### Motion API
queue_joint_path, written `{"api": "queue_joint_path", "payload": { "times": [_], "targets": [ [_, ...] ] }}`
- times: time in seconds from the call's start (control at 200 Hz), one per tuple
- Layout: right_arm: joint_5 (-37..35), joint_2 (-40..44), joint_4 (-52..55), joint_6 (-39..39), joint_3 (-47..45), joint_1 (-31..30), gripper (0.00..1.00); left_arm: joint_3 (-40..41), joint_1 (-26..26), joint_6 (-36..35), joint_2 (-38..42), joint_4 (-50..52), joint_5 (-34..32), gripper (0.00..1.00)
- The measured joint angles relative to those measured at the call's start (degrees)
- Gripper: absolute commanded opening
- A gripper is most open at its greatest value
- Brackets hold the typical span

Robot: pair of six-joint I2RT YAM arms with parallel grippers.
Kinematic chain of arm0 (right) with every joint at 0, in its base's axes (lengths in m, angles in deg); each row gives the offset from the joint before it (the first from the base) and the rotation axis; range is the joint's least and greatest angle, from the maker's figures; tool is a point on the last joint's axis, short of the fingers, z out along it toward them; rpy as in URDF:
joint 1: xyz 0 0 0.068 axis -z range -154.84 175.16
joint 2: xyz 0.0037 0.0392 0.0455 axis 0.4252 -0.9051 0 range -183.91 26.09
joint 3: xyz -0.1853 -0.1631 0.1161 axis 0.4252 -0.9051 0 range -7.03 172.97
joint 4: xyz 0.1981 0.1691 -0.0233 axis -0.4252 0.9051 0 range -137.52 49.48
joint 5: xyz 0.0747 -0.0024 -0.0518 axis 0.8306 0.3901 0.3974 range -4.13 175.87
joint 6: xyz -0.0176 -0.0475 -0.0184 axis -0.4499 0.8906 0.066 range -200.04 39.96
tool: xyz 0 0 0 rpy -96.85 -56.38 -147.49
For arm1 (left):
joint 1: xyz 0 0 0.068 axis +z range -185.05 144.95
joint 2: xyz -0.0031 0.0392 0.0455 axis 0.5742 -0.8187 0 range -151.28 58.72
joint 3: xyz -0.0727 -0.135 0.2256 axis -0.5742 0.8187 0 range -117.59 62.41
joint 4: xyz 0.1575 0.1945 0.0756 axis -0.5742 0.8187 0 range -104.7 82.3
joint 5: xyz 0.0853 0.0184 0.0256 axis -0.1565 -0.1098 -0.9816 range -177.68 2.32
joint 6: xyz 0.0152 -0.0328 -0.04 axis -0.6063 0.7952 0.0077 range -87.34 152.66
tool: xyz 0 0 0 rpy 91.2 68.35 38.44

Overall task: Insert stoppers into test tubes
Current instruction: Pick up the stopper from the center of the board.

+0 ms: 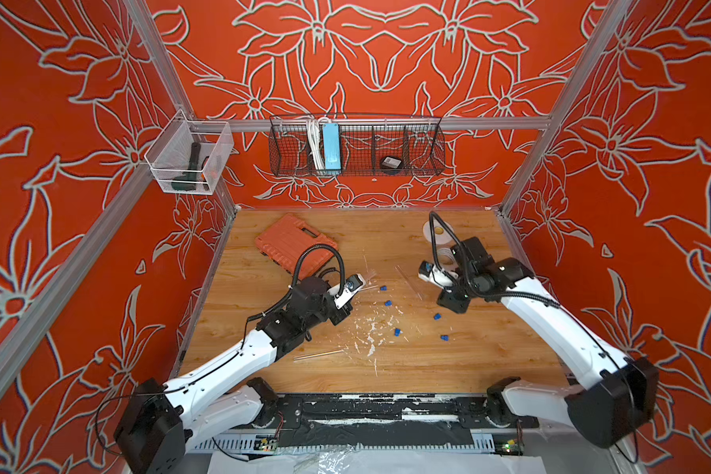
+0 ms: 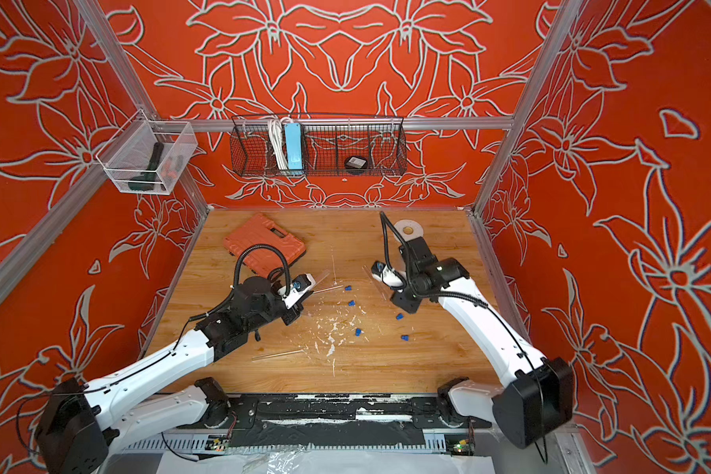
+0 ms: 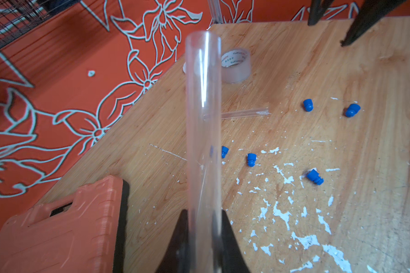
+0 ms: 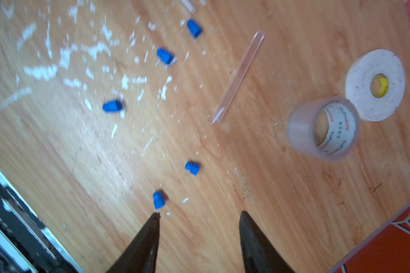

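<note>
My left gripper (image 3: pixel 204 212) is shut on a clear test tube (image 3: pixel 202 118) that sticks out past the fingertips with its open mouth away from me. Several blue stoppers lie loose on the wood, among them one (image 1: pixel 383 288) near the held tube and one (image 1: pixel 444 337) nearer the front. My right gripper (image 4: pixel 199 215) hangs open and empty over the table, one fingertip just short of a stopper (image 4: pixel 158 199). A second tube (image 4: pixel 238 78) lies flat ahead of it. A third tube (image 1: pixel 319 355) lies near the front by the left arm.
An orange tool case (image 1: pixel 294 242) lies at the back left, close to the left arm. A clear tape roll (image 4: pixel 324 130) and a white tape roll (image 4: pixel 375 85) sit at the back right. White paint flecks (image 1: pixel 370 332) mark the middle of the table.
</note>
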Motion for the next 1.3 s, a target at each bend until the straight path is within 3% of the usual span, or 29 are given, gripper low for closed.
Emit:
{"api": "queue_joint_path", "payload": {
  "times": [0.195,0.37,0.636,1.301],
  "targets": [
    [-3.5,1.8,2.8,9.1,-8.8,0.0,0.60,0.1,0.1,-2.8,1.5,0.0,4.1,0.00],
    [-4.0,-1.7,-0.5,13.5,-14.0,0.0,0.56,1.9,0.1,-5.3,2.6,0.0,6.3,0.00],
    [-3.0,-6.7,-7.9,15.6,-16.7,0.0,0.52,2.5,-0.2,-6.8,2.8,-0.1,7.9,0.00],
    [-1.5,-12.4,-11.6,16.1,-17.5,0.0,0.41,2.6,-1.8,-7.6,3.3,-0.1,8.7,0.00]
  ]
}}
